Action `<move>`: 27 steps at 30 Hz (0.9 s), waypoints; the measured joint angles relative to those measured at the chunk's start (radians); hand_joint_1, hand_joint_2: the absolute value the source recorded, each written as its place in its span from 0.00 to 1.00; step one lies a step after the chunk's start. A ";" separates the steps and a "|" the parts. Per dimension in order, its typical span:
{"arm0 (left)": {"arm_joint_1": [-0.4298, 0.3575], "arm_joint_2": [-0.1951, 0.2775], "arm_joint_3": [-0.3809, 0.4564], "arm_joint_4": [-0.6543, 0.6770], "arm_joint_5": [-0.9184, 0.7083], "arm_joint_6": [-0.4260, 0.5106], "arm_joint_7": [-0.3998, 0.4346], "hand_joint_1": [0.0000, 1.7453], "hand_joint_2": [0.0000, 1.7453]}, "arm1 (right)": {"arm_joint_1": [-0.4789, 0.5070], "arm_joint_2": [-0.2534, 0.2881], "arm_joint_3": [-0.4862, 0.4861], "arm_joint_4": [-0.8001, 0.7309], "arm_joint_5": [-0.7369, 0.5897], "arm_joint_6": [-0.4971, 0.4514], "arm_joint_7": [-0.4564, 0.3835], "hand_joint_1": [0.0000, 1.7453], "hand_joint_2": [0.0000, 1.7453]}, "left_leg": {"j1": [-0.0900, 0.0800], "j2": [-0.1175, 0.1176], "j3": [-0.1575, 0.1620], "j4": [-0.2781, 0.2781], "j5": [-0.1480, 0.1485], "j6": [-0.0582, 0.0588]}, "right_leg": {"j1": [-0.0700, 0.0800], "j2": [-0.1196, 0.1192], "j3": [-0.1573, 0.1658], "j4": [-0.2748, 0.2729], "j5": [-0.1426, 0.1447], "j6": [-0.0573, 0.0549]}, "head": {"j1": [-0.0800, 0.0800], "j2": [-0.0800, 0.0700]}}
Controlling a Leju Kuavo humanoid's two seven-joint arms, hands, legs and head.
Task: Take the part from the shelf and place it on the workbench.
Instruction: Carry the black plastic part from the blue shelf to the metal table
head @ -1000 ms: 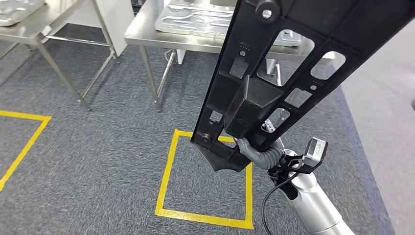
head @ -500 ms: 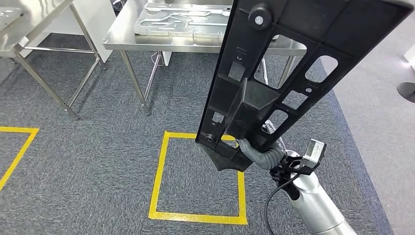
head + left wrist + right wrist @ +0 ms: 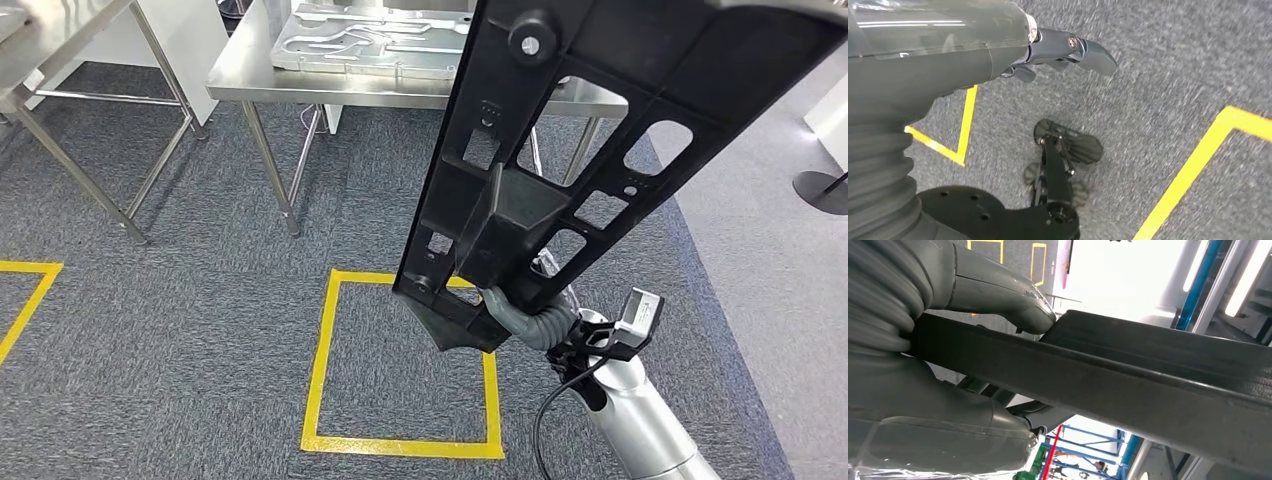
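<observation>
part: long black plastic panel (image 3: 600, 130) with cut-out windows, a raised block mid-face and a round knob near the upper end. It hangs in the air above the carpet, carried.
long axis: steeply tilted, nearly upright in the head view. Lower end is down by the right hand, upper end leans up and toward the robot's right, running off the top edge.
facing: the ribbed, windowed face is turned toward the head camera.
right hand: (image 3: 528, 318) grips the panel at its lower end, wrist and silver forearm coming up from below. In the right wrist view the grey thumb (image 3: 1013, 300) presses on one face of the panel edge (image 3: 1128, 390), and the rest of the hand wraps the other side.
left hand: (image 3: 1058, 50) hangs over the carpet, dark fingers loosely curled, not spread wide, nothing in them.
workbench: steel table (image 3: 250, 75) ahead past the panel, well apart from it, with a grey metal tray (image 3: 370, 40) on top.
floor: grey carpet with a yellow tape square (image 3: 325, 350) below the panel's lower end; a second steel table (image 3: 60, 40) stands further to the robot's left.
</observation>
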 joint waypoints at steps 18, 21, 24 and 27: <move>0.005 0.001 0.000 0.000 -0.002 -0.003 -0.002 0.00 1.00 | -0.001 -0.005 -0.003 0.003 0.001 0.004 -0.009 1.00 1.00 | 0.000 0.005 -0.152 0.258 -0.055 -0.043 | 0.019 -0.002 0.185 -0.246 0.052 -0.063 | 0.000 0.000; 0.005 0.006 0.000 0.000 -0.002 -0.004 -0.002 0.00 1.00 | -0.003 -0.005 -0.003 0.002 0.001 0.004 -0.009 1.00 1.00 | -0.013 -0.004 -0.088 0.066 0.053 -0.021 | 0.020 0.003 0.216 -0.249 0.024 -0.055 | 0.000 0.000; 0.005 0.010 0.000 0.000 -0.003 -0.004 -0.003 0.00 1.00 | -0.001 -0.005 -0.004 0.002 0.001 0.003 -0.009 1.00 1.00 | -0.019 -0.007 -0.058 0.011 0.043 -0.007 | 0.017 0.007 0.224 -0.250 0.026 -0.038 | 0.000 0.000; 0.005 0.010 -0.001 0.000 -0.009 -0.004 -0.006 0.00 1.00 | -0.001 -0.005 -0.008 0.001 0.001 0.000 -0.009 1.00 1.00 | -0.013 -0.007 -0.019 -0.019 0.038 0.006 | 0.013 0.004 0.194 -0.176 0.025 -0.026 | 0.000 0.000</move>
